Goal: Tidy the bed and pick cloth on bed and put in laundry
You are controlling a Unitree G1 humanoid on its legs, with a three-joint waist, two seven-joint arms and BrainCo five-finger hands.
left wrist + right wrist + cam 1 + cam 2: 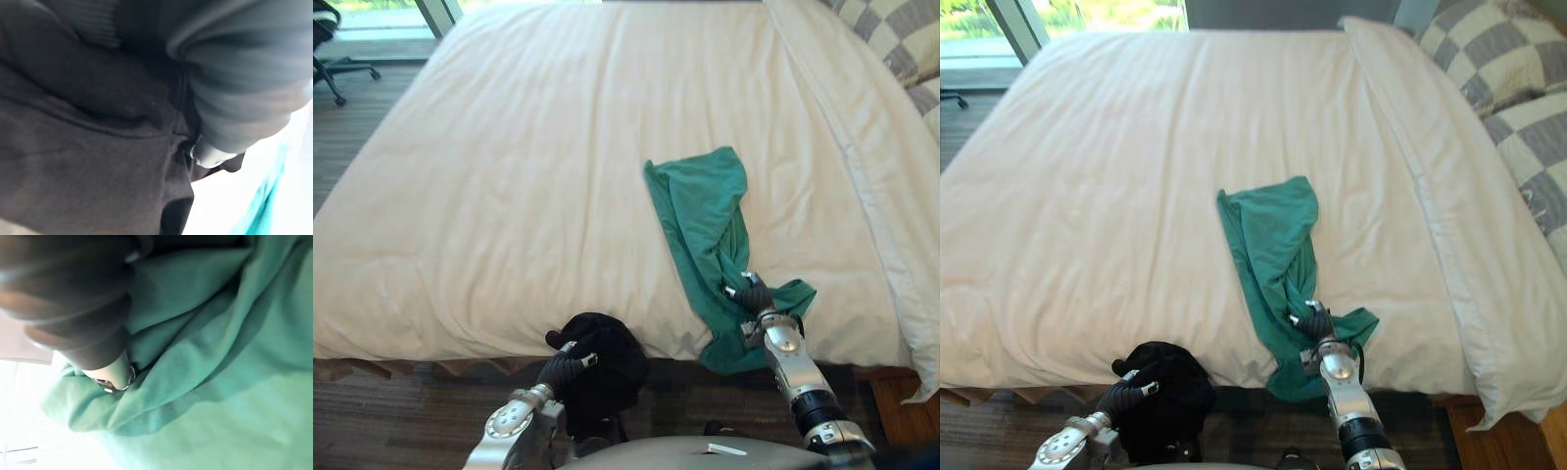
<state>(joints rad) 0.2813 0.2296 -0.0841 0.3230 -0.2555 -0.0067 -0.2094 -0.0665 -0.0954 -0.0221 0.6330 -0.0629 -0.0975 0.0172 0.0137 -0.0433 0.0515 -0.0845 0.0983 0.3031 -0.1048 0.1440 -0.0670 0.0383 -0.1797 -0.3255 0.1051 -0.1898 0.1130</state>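
Our right hand (754,296) is buried in green cloth (700,201) at the bed's (509,176) near edge, left hand (563,369) in black cloth (607,357) below it; we cannot tell either grip.

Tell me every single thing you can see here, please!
bed: one, cream-white cover, across most of the head views
green cloth: one, green, lying on the bed and hanging over its near edge
black cloth: one, black, bunched at the bed's near edge around the left hand
pillows: two that I can make out, grey and cream checked, at the bed's far right corner
chair: one, black, on the floor beyond the bed's far left corner
floor: dark wood, beside and in front of the bed
window: bright, behind the bed on the left
left hand: one, dark cover, in the black cloth
right hand: one, dark cover, on the green cloth by the bed's edge
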